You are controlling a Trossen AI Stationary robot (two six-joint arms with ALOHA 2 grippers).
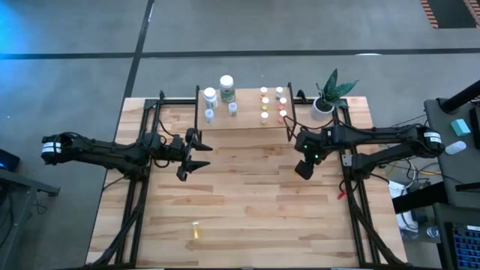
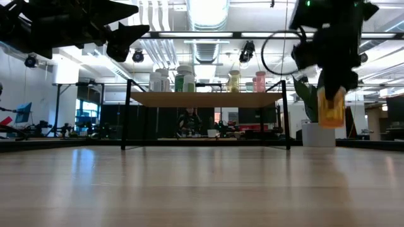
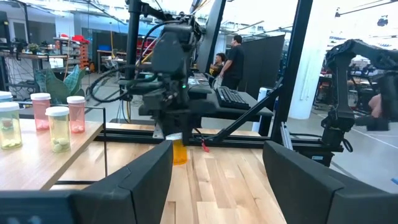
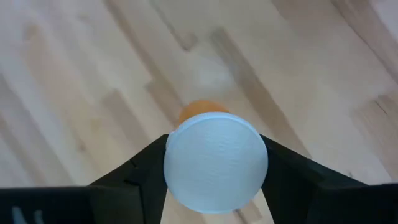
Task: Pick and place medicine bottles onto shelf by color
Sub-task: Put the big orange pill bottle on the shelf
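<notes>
My right gripper (image 1: 304, 169) hangs over the table in front of the shelf's right end and is shut on an amber medicine bottle (image 2: 331, 107) with a white cap (image 4: 216, 163). The shelf (image 1: 244, 120), light wood on black legs, stands at the far edge. It carries white bottles (image 1: 226, 86) on its left and small yellow and reddish ones (image 1: 272, 103) on its right. One yellow bottle (image 1: 196, 231) lies on its side near the table's near edge. My left gripper (image 1: 201, 155) is open and held above the table, left of centre. My right gripper pinches the amber bottle between its two fingers (image 4: 146, 171) at the white-capped top end (image 4: 216, 163), coming from above and pointing down. The bottle hangs upright below the fingers, and its amber body (image 2: 331, 110) is lifted clear of the table.
A potted plant in a white pot (image 1: 324, 105) stands right of the shelf at the far right corner. Black frame rails (image 1: 139, 202) run along both sides of the table. Bare wood lies between the two grippers and toward the near edge. People stand in the room beyond.
</notes>
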